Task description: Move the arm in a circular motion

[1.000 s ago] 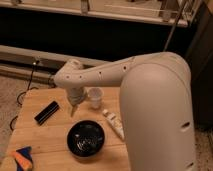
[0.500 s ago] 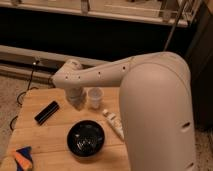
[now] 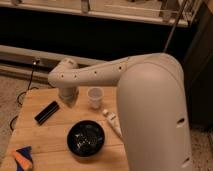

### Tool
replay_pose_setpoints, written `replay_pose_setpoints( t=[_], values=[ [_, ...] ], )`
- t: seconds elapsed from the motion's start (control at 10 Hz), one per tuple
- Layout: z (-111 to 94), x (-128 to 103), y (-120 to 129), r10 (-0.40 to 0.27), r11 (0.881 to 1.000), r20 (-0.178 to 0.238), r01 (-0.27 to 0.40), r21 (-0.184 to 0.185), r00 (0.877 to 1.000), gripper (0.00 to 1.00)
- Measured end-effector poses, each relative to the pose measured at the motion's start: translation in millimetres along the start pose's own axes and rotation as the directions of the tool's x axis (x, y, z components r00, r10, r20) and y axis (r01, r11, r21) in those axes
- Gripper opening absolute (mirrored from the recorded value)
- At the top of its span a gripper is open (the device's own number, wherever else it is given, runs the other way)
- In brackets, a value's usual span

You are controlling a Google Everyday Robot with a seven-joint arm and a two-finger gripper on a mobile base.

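Note:
The arm (image 3: 150, 95) is very large and off-white. It fills the right side of the view and reaches left across a wooden table (image 3: 50, 132). Its thick link with small dark holes narrows to a rounded wrist (image 3: 65, 75). The gripper (image 3: 67, 98) hangs down from the wrist over the far left part of the table. It is just left of a small white cup (image 3: 95, 97) and right of a black rectangular object (image 3: 47, 112).
A black bowl (image 3: 86, 138) sits at the table's middle front. A white tube (image 3: 112, 123) lies beside the arm's base link. An orange and blue object (image 3: 22, 158) lies at the front left corner. A dark shelf unit (image 3: 100, 30) stands behind the table.
The gripper has moved slightly left and up, away from the cup. The objects on the table have not moved.

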Motion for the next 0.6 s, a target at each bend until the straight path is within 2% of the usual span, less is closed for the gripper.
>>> replay_pose_setpoints(
  t=[0.1,0.2,0.4,0.5,0.6],
  values=[
    [-0.5,-19.8,-11.5,-0.021,1.000,0.062,0.021,0.001,0.998,0.00],
    [-2.0,-36.3,-32.4,-0.029,0.999,0.113,0.028,0.016,0.993,0.00],
    [-8.3,-46.1,-76.9,-0.019,0.998,0.144,0.010,0.064,0.989,0.00],
    [-12.4,-45.6,-98.1,-0.003,0.996,0.144,-0.011,0.091,0.990,0.00],
    [-19.2,-36.7,-130.5,0.040,0.988,0.133,-0.059,0.141,0.990,0.00]
  ],
)
